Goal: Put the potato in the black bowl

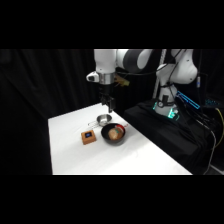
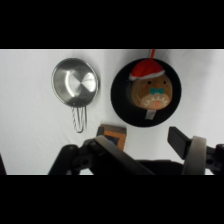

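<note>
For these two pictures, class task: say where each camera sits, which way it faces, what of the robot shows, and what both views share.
Side view: stands beside the table, looking across and down; shows the arm's base upper right and the gripper hanging above the dishes.
Wrist view: rides the wrist, looking straight down at the table; the open gripper's black linkage and fingers rise from the bottom edge.
Shared: the black bowl with the potato inside, the silver pan, the brown block.

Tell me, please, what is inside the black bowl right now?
The black bowl holds the potato, a tan lump with a face and a red cap. The potato covers the bowl's floor beneath it. The gripper is above, open and empty.
</note>
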